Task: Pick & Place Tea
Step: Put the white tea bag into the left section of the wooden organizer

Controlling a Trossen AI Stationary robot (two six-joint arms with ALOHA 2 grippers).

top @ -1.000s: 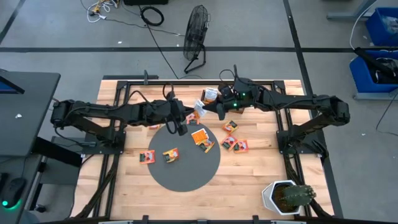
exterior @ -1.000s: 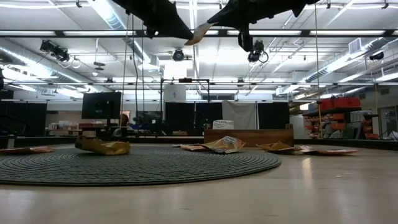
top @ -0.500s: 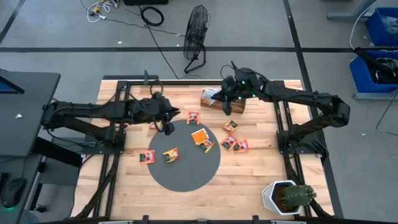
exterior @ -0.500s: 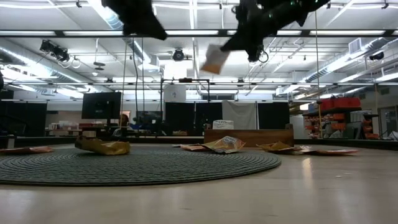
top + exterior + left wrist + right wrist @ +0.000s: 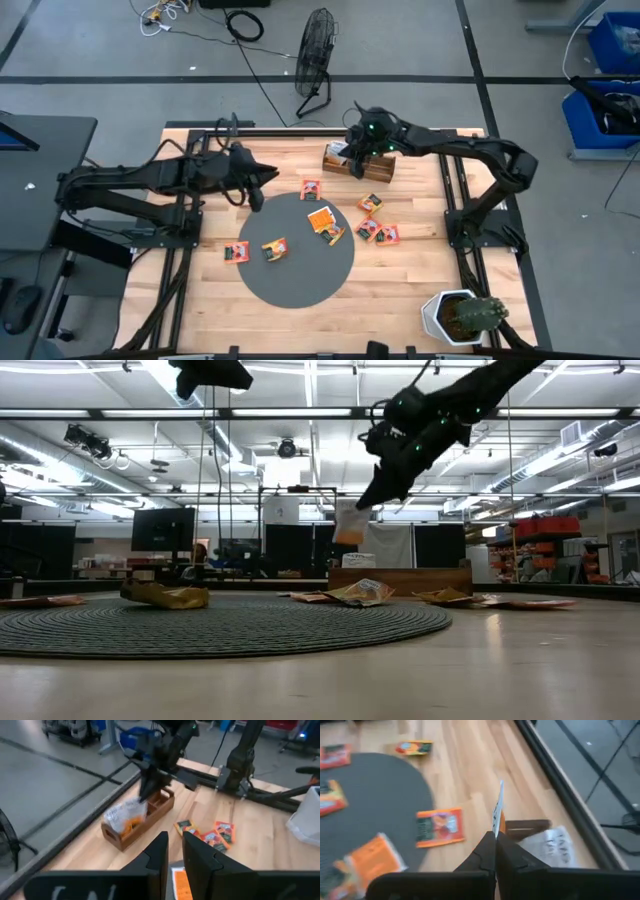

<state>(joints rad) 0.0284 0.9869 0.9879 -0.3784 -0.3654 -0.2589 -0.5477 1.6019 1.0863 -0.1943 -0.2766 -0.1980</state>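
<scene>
Item: tea packet (image 5: 497, 812), white/orange, pinched edge-on in right gripper (image 5: 495, 836), fingers pressed together on it. Loc: in the air just above the wooden box (image 5: 357, 163), at its far end per right wrist view; low view shows the packet hanging clear over the box.

Box: sits beyond the grey disc (image 5: 296, 250), near table's far edge; already holds at least 1 white packet.

Remaining tea, rel. to box: 1 red packet (image 5: 311, 188) between box & disc; orange packet (image 5: 322, 221) on disc; 3 packets (image 5: 377, 230) on bare wood beside disc; 2 more on disc's far side from box.

Left gripper (image 5: 173, 851): in the air well off from box, over disc's edge; fingers a narrow gap apart, nothing in them.

Step, as we judge: place phase, 1 packet at drop-off. Next calls for: lower into a compartment, spread fingers, pull clear w/o snagging the box wall.
</scene>
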